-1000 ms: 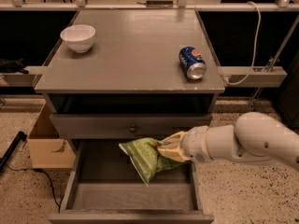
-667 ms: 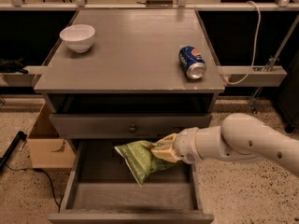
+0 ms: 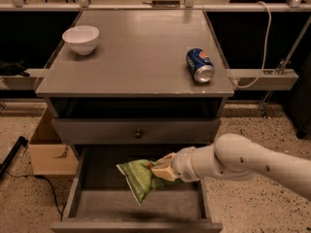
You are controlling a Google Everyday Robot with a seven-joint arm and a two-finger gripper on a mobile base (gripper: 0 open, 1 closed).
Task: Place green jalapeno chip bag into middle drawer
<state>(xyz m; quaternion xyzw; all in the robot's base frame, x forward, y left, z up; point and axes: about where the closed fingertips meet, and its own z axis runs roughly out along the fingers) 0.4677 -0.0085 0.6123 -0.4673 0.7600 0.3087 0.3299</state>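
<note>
Bag: I see the green jalapeno chip bag (image 3: 137, 177), crinkled and light green, hanging tilted over the open drawer, its lower end drooping toward the front.
Drawer: the middle drawer (image 3: 74, 194) stands pulled out, grey-walled.
Hand: my hand (image 3: 163, 168) pinches the bag's right end.

I see a speckled floor (image 3: 29, 203) in dim light, with a grey bench (image 3: 141, 57) set before dark recesses and a pale rail (image 3: 146, 6). A cardboard box (image 3: 48, 152) sits at the bench's left. My tool (image 3: 163, 168) hangs low before the bench, pinching the bag (image 3: 138, 176).
</note>
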